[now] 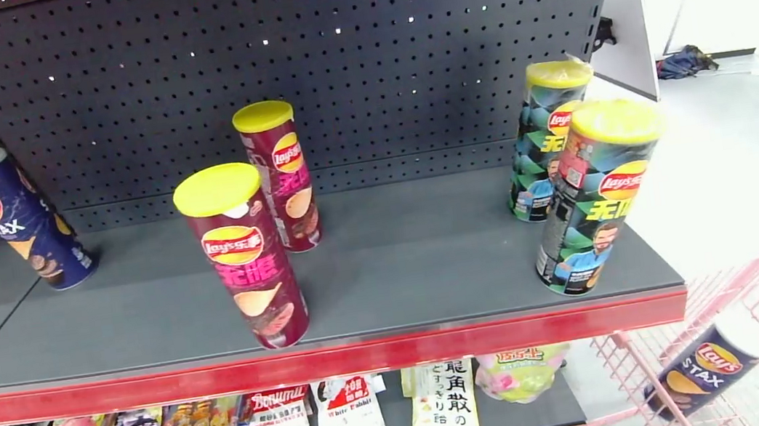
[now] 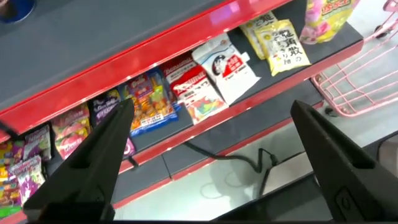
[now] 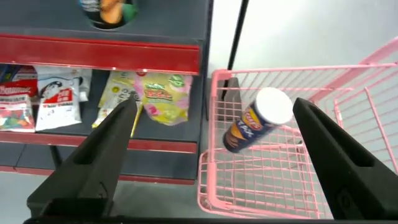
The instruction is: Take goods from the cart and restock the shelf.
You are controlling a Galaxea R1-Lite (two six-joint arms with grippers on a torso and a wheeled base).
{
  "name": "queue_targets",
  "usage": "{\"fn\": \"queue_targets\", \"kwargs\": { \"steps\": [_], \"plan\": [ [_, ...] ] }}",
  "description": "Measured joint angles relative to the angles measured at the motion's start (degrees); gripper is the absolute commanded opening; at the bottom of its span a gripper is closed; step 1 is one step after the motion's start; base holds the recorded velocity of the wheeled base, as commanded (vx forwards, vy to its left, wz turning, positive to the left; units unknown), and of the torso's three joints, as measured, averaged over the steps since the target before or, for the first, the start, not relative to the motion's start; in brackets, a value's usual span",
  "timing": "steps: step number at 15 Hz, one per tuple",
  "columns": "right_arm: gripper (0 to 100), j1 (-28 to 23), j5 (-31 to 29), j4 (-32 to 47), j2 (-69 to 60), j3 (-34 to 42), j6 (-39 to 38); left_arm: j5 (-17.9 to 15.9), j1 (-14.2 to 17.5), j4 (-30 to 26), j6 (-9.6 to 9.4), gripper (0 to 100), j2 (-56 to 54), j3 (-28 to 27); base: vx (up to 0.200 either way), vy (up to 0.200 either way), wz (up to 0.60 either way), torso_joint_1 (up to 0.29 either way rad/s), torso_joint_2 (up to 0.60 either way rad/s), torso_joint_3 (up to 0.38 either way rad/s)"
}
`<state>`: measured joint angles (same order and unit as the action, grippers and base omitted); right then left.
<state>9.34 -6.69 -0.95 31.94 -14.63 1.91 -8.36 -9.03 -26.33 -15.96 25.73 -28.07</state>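
Pick step: right pincer [image 3: 214, 109] apart over the can [image 3: 258, 118] in cart [image 3: 311, 68], left pincer [image 2: 211, 106] apart too; next: lower, clamp can.

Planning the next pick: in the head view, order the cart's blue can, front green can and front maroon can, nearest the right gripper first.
1. Blue can, in the cart.
2. Front green can, shelf's right end.
3. Front maroon can, shelf's middle.
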Motion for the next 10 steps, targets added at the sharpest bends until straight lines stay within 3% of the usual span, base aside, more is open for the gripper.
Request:
{"fn": "queue_targets", "kwargs": {
  "steps": [5,10],
  "plan": [
    [100,0.11,0.02,-0.09,-0.38,0.88,0.49,-0.50,-0.09,0.15,-0.13,100,-2.91,1.40,0.000,0.000,0.00,0.000,0.00,0.000],
    [100,0.13,0.05,0.00,-0.68,1.40,0.46,-2.08,-0.44,-0.16,-0.22,100,-8.22,3.74,0.000,0.000,-0.60,-0.001,0.00,0.005]
  ]
}}
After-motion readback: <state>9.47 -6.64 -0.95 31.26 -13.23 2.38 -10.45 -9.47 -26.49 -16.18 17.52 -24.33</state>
